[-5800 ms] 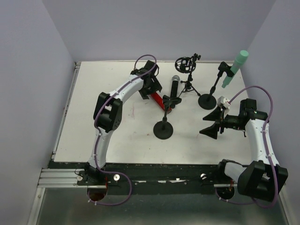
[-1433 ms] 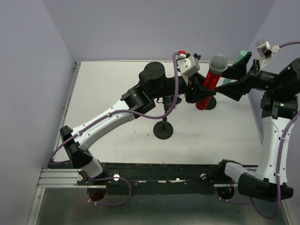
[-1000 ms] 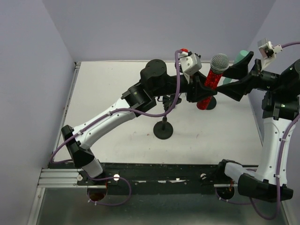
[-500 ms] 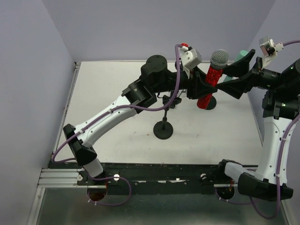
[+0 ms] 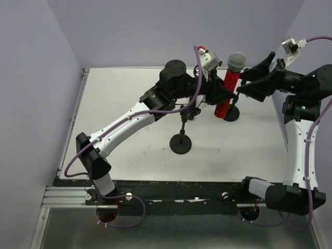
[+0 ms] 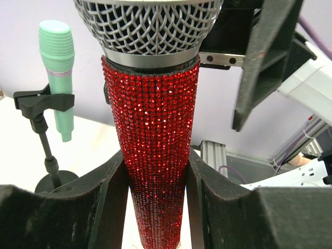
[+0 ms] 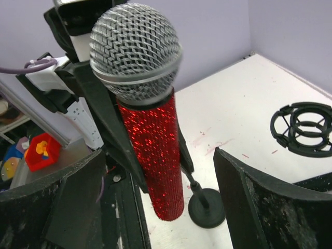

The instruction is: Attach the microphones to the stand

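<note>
My left gripper (image 5: pixel 220 93) is shut on the red microphone (image 5: pixel 226 92) and holds it upright in the air, grey mesh head up; in the left wrist view the fingers (image 6: pixel 111 197) clamp its glittery body (image 6: pixel 153 155). My right gripper (image 5: pixel 243 85) is open just right of it; in the right wrist view (image 7: pixel 161 202) the red microphone (image 7: pixel 153 145) stands between the spread fingers without touching them. The mint-green microphone (image 6: pixel 58 72) sits clipped in a stand. The black microphone is mostly hidden. The centre stand (image 5: pixel 180 142) is below my left arm.
A black shock mount (image 7: pixel 303 129) is on the white table (image 5: pixel 124 124) behind. A round stand base (image 5: pixel 232 112) sits behind the red microphone. Purple walls close in on the back and both sides. The arms' rail runs along the near edge.
The red microphone lay on the table 5.8 s ago; my left gripper now holds it raised. Over the last second it shifted slightly left and back, and my right gripper closed in.
</note>
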You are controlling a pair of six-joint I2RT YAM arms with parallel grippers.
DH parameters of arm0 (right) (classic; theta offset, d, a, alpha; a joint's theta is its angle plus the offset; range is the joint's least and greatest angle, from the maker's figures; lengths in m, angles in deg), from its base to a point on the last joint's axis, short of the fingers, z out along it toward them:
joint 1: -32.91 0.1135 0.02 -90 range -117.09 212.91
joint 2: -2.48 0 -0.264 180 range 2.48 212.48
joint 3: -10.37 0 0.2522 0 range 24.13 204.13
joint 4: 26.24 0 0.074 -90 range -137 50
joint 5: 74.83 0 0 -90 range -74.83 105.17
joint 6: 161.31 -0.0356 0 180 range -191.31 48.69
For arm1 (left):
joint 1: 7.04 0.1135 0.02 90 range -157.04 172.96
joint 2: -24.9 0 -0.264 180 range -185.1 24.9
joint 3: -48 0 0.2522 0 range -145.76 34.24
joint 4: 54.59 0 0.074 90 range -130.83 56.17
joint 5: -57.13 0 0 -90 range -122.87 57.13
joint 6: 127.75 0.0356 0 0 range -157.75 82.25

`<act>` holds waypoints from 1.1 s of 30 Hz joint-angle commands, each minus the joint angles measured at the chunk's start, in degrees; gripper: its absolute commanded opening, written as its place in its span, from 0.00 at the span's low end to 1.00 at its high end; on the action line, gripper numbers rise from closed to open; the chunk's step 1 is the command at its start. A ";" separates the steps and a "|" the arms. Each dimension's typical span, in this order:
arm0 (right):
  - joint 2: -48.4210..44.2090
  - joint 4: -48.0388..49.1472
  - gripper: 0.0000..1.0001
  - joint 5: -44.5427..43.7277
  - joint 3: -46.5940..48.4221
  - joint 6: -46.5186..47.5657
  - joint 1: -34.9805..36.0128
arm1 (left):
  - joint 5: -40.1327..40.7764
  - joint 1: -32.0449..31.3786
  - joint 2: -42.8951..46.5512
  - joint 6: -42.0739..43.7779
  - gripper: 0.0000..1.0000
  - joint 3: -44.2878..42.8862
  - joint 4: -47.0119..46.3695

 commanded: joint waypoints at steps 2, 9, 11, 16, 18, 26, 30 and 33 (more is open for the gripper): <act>0.80 11.55 0.94 -1.13 -2.13 -10.19 0.62 | -1.71 0.55 -0.56 -1.79 0.00 -1.37 -4.01; 2.03 11.46 0.93 -0.78 -2.92 -9.23 2.81 | -5.93 0.37 -3.73 -4.95 0.00 -4.18 -4.90; 2.12 11.20 0.93 -0.69 -2.66 -8.62 3.78 | -6.28 0.20 -4.17 -4.96 0.00 -4.71 -4.28; 2.83 9.79 0.89 -1.13 -2.74 -7.38 4.93 | -7.51 -0.42 -4.96 -4.69 0.00 -5.68 -3.58; 2.91 9.52 0.86 -1.21 -3.00 -7.03 5.02 | -7.69 -0.59 -5.14 -4.60 0.00 -5.94 -3.22; 2.91 8.82 0.68 -1.66 -3.71 -6.42 5.11 | -8.48 -1.12 -5.40 -5.04 0.00 -5.24 -4.01; 3.00 8.91 0.50 -1.48 -3.71 -6.59 5.19 | -8.65 -1.30 -5.05 -5.13 0.00 -4.63 -4.28; 2.83 9.17 0.14 -0.60 -3.80 -6.86 5.37 | -7.69 -1.21 -3.48 -5.13 0.00 -2.44 -5.24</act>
